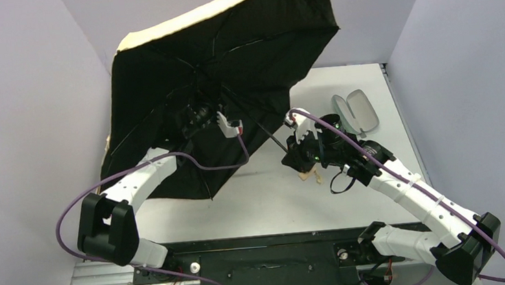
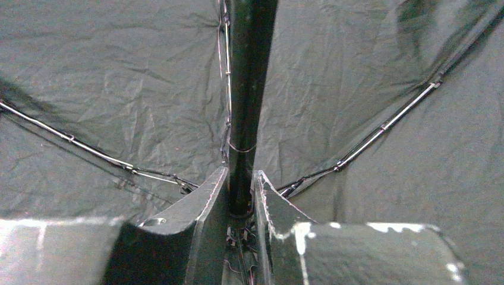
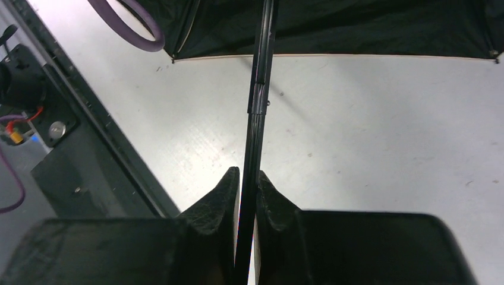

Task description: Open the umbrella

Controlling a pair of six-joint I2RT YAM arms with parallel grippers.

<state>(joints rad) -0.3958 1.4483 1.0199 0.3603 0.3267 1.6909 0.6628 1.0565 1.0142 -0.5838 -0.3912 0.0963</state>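
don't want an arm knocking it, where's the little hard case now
In the top view, the hard case lies open on the table's far right side, just beyond the right arm and right of the umbrella canopy.

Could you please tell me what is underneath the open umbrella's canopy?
The left tool, fingers flanking the black shaft, and metal ribs against the black lining. The table and wall behind the canopy are covered.
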